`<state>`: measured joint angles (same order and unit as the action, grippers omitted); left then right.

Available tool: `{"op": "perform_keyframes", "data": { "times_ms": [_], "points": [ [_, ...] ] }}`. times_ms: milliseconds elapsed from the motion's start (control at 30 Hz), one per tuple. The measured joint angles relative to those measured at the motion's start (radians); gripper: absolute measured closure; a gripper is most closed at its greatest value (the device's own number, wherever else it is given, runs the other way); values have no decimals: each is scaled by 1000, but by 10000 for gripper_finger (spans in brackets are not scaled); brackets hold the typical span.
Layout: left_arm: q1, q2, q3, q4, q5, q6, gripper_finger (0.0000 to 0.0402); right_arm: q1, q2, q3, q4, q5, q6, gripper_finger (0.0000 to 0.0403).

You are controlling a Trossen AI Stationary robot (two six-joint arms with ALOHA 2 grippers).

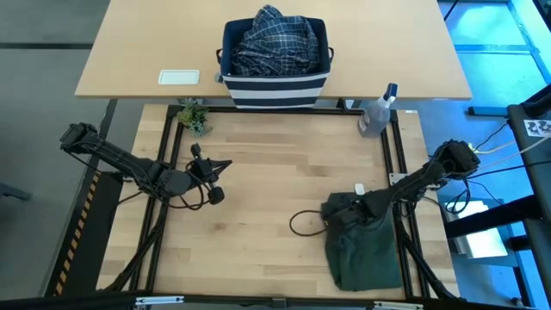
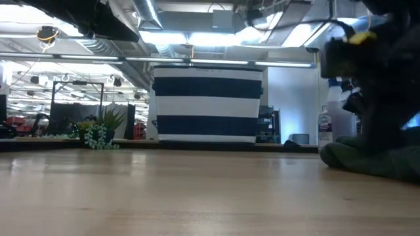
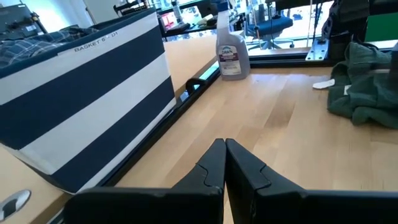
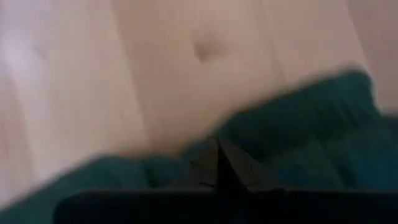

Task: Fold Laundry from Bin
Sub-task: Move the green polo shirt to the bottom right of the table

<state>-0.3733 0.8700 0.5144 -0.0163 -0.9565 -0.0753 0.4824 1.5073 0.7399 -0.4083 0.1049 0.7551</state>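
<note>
Your right gripper (image 1: pixel 337 215) pinched shut over the green garment (image 1: pixel 366 250), left gripper (image 1: pixel 225 164) clenched empty, plaid shirt (image 1: pixel 274 39) in bin (image 1: pixel 275 89).

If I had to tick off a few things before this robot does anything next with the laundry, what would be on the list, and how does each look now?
1. Green garment out on the table: ok, it lies rumpled near the right side.
2. Right gripper at the garment: ok, it is over the cloth's top left corner, fingers shut.
3. Cloth actually pinched by the right gripper: cannot tell.
4. Left gripper out of the way: ok, shut and empty over bare wood.
5. Plaid shirt waiting in the striped bin: ok.
6. Spray bottle clear of the garment: ok, standing apart at the table's far edge.
</note>
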Motion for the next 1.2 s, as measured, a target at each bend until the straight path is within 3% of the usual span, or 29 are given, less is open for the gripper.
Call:
{"op": "perform_keyframes", "data": {
  "times_ms": [267,633,800,967,1200],
  "points": [
    [0,0,0,-1,2,0,401,2,2,-1,-241,-2,109,402],
    [0,0,0,0,5,-1,401,1,2,0,48,-12,-2,402],
    [0,0,0,0,5,-2,401,1,-30,0,-59,-19,8,402],
    [0,0,0,-1,5,-2,401,1,-142,0,-85,15,18,402],
    [0,0,0,0,5,-4,401,1,-226,0,-349,60,120,402]
  ]
}}
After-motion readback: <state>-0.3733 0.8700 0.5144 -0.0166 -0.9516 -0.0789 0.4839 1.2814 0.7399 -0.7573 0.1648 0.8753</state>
